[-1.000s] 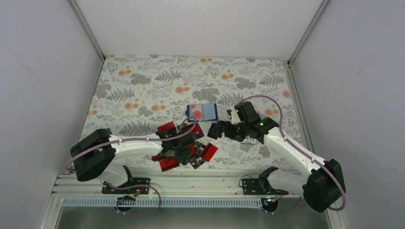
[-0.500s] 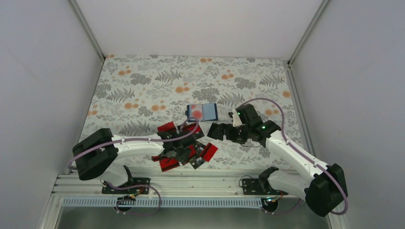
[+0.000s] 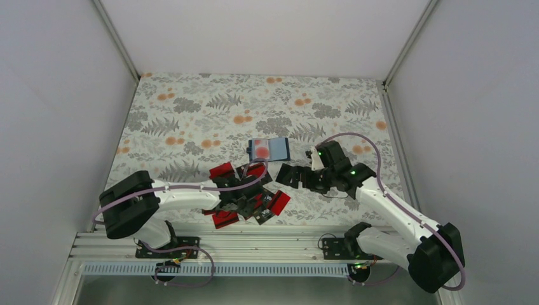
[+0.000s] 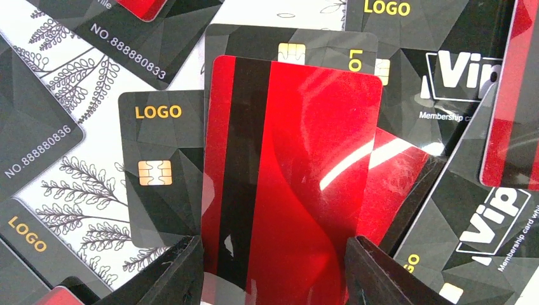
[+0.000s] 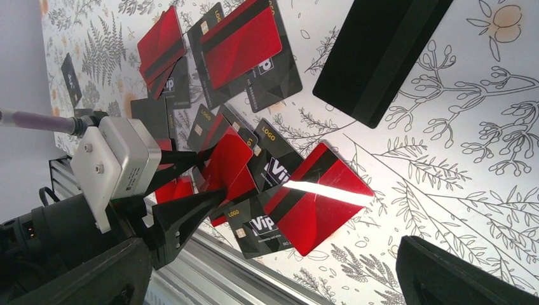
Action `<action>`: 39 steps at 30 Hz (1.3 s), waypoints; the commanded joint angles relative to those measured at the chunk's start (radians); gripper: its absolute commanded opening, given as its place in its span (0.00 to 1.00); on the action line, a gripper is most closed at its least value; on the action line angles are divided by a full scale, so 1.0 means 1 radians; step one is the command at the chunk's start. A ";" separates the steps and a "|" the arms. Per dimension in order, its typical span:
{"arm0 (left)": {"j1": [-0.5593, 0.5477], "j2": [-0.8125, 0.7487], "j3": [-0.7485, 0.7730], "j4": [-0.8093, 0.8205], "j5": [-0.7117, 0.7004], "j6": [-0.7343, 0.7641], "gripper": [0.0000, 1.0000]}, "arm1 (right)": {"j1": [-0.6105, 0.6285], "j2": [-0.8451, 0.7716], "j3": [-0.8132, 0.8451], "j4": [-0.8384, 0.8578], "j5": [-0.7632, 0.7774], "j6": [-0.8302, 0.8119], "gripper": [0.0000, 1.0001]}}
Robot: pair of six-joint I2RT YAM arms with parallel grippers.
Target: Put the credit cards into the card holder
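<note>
Left wrist: we note the left gripper (image 4: 273, 249) straddling a red card (image 4: 292, 159), grip uncertain; right gripper (image 5: 278, 254) gapes wide.

Wide shot from above: the tabletop (image 3: 191, 108) wears a pale cloth printed with grey ferns, leaves and small orange blossoms, running all the way to the back wall (image 3: 267, 32). Plain white panels close it in, the left wall (image 3: 57, 114) on one side and the right wall (image 3: 470, 114) on the other. Slim metal posts mark the far corners, the left post (image 3: 117, 41) and the right post (image 3: 407, 44), both slanting outwards in this view. Along the near edge lies a ribbed aluminium rail (image 3: 267, 244), and below it a slotted strip (image 3: 254, 269). The light is soft and even, with faint shadows. Up close, the print reads as fine dark line-drawn fronds on white.
</note>
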 commanded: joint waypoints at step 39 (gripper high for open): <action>-0.018 -0.151 -0.063 -0.053 0.025 -0.135 0.12 | 0.131 0.423 -0.004 0.555 -0.243 0.117 0.73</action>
